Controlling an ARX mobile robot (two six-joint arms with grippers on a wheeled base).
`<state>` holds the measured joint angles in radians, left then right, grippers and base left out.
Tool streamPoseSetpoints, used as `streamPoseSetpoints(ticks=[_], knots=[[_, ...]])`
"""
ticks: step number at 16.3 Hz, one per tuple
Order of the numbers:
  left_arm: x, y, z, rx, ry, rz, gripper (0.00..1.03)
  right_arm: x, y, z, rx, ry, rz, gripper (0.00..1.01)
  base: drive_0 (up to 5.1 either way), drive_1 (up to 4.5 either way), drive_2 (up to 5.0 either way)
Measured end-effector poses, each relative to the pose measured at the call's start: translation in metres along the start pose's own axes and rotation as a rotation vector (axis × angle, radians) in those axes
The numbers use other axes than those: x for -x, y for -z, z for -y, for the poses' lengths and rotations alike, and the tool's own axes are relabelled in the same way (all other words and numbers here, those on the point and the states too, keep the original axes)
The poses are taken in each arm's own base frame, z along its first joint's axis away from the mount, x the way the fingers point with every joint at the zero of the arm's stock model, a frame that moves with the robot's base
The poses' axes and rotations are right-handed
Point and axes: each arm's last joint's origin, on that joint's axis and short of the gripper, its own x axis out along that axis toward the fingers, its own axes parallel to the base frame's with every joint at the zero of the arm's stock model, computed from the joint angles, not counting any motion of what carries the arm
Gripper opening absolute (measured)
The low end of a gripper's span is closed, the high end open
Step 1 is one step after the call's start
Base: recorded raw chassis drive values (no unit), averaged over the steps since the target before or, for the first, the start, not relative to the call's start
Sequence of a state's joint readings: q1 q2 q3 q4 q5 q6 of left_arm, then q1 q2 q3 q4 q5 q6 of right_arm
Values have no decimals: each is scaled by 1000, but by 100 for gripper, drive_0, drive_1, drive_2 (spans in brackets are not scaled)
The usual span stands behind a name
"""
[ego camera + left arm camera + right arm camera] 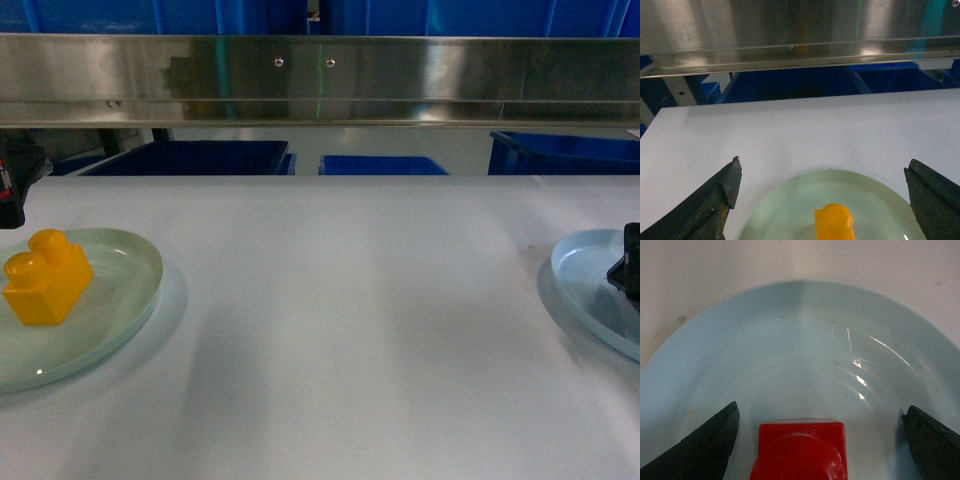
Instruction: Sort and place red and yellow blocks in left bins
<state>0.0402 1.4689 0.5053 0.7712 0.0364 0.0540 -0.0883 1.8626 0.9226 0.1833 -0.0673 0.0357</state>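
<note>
Head view: one orange-yellow brick with two round studs is sitting on a pale green plate at the left edge of the white counter. A second, pale blue plate is lying at the right edge, well apart from the first. A dark part of the right tool is hanging over that blue plate, mostly cut off by the frame, so its spread cannot be judged here. A dark shape at the upper left is probably part of the left arm. Beyond the counter, under a steel rail, parts of three blue crates are showing.

Left wrist view: the left tool is hovering above the green plate with its two dark fingers spread wide, one at each lower corner, gripping nothing. One stud of the yellow brick is showing between them at the bottom edge, touching neither finger. Blue crates are standing past the counter's far edge.

Right wrist view: the right tool is poised low over the blue plate, its two fingers spread wide apart and empty. One red block, with one round stud facing the camera, is resting on the plate between them, clear of both fingers. The counter is filling the top of the frame.
</note>
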Motion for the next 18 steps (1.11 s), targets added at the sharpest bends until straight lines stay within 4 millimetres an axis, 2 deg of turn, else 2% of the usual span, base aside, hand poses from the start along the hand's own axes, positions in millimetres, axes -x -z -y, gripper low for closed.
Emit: streamPoseSetpoints(ticks=[3, 8, 9, 10, 15, 18], knots=[[0, 0, 0, 0, 0, 0, 98, -5, 0, -4, 19, -6, 29, 98, 0, 0, 0], [0, 0, 0, 0, 0, 0, 98, -8, 3, 0, 53, 12, 29, 48, 0, 0, 0], [0, 0, 0, 0, 0, 0, 98, -8, 3, 0, 58, 12, 29, 34, 0, 0, 0], [0, 0, 0, 0, 0, 0, 98, -8, 2, 0, 59, 7, 32, 30, 0, 0, 0], [0, 0, 0, 0, 0, 0, 98, -3, 4, -2, 48, -37, 45, 30, 0, 0, 0], [0, 0, 0, 0, 0, 0, 98, 18, 2, -12, 53, -84, 81, 30, 0, 0, 0]])
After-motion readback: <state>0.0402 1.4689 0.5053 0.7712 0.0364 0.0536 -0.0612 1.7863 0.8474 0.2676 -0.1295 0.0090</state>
